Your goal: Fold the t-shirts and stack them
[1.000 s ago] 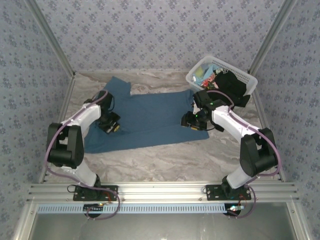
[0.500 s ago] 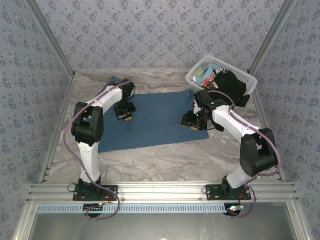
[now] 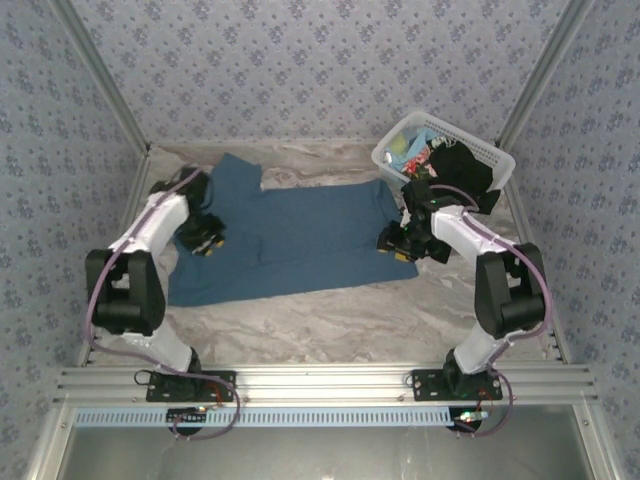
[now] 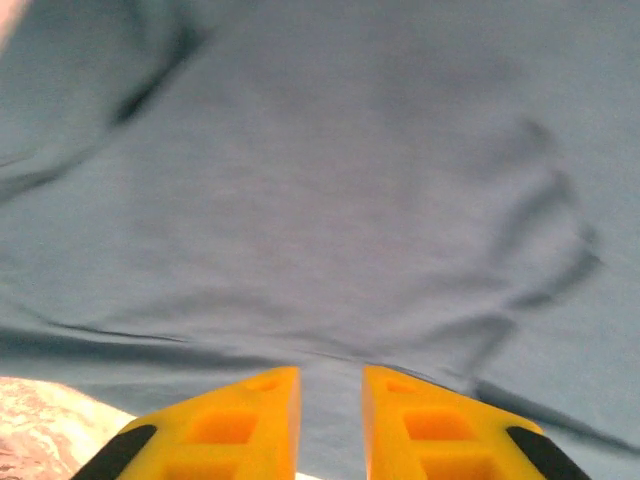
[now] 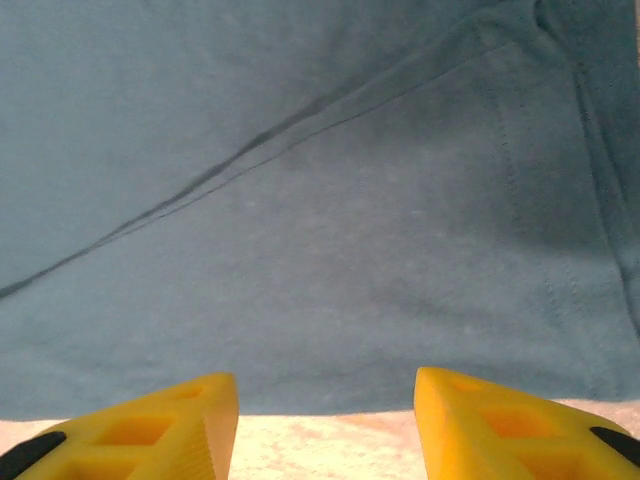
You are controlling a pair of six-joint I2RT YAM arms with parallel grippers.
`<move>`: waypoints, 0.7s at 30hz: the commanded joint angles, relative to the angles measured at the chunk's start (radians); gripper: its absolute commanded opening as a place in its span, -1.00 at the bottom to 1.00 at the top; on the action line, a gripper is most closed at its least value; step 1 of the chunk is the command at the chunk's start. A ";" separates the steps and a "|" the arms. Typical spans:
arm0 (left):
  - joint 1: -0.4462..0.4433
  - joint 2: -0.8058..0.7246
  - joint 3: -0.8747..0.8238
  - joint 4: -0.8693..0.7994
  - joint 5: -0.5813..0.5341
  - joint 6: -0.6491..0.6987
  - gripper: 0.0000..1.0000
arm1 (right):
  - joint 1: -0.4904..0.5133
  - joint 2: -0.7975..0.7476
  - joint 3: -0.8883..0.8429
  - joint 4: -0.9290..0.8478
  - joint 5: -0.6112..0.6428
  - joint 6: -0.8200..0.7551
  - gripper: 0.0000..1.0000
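Compared with half a second earlier, the left tool (image 3: pixel 205 243) is being seen drawn back from the middle of the cloth to the side farthest from the white lattice basket (image 3: pixel 497 156). The right tool (image 3: pixel 397 243) is being seen shifted slightly toward the basket.

The dusty-blue t-shirt (image 3: pixel 300 235) is being left spread flat on the marbled counter (image 3: pixel 330 320), beside the basket on its near-left side, with one sleeve pointing to the back wall. A black t-shirt (image 3: pixel 465 175) is being draped over the basket's near rim, and light-blue cloth (image 3: pixel 415 145) is being kept inside it.

In the left wrist view, the left tool (image 4: pixel 330 390) is being held over the blue t-shirt (image 4: pixel 320 200) with its yellow fingers (image 4: pixel 250 420) parted by a narrow gap and nothing pinched. In the right wrist view, the right tool (image 5: pixel 325 400) is being held widely spread and unloaded above the hem of the blue t-shirt (image 5: pixel 300 200), at the front long edge, where bare counter (image 5: pixel 320 440) is being exposed.
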 commanded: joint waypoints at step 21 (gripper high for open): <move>0.298 0.015 -0.305 0.064 -0.055 -0.095 -0.67 | 0.073 0.127 -0.091 -0.187 0.114 0.036 -0.09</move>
